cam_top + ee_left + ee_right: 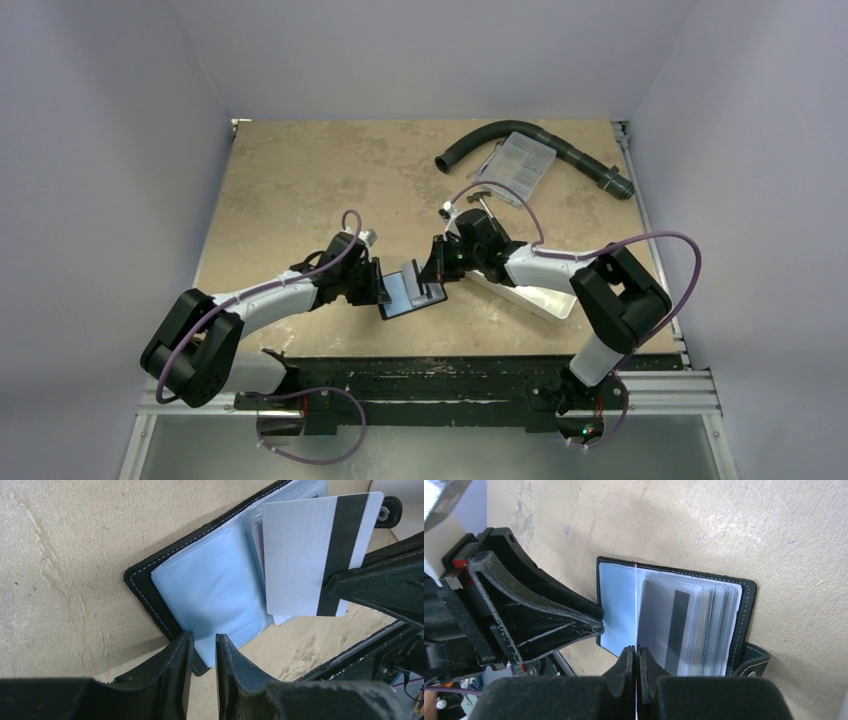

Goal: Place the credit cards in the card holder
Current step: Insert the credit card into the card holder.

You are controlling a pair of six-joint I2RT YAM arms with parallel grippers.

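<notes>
- My right gripper (636, 652) is clamped shut on a card (300, 555), pale with a black stripe near one end. From its own camera the card shows edge-on, a thin line running straight ahead out of the jaws.
- The card holder (210, 590) lies open and flat on the table (60, 555), just below and ahead of those jaws. Its long axis runs across them, and its fold runs parallel to the held card, almost under it.
- The stack of clear sleeves sits just to the right of the right jaws, the bare blue-grey leaf to their left. A grey card (664, 625) already shows in the front sleeve.
- I judge the insertion turns on that offset: the card must shift toward the sleeve side and tilt to meet a pocket mouth. I cannot tell which edge the mouth is on.
- My left gripper (204, 642) has its jaws a little apart, clasping nothing I can see. Its tips are at the holder's edge on the blue-leaf side; I cannot confirm contact.
- Both arms are at the holder, but only the right carries a card.
- I can read no brand or writing on the card or the holder, and the snap tab (751, 662) is plain.
</notes>
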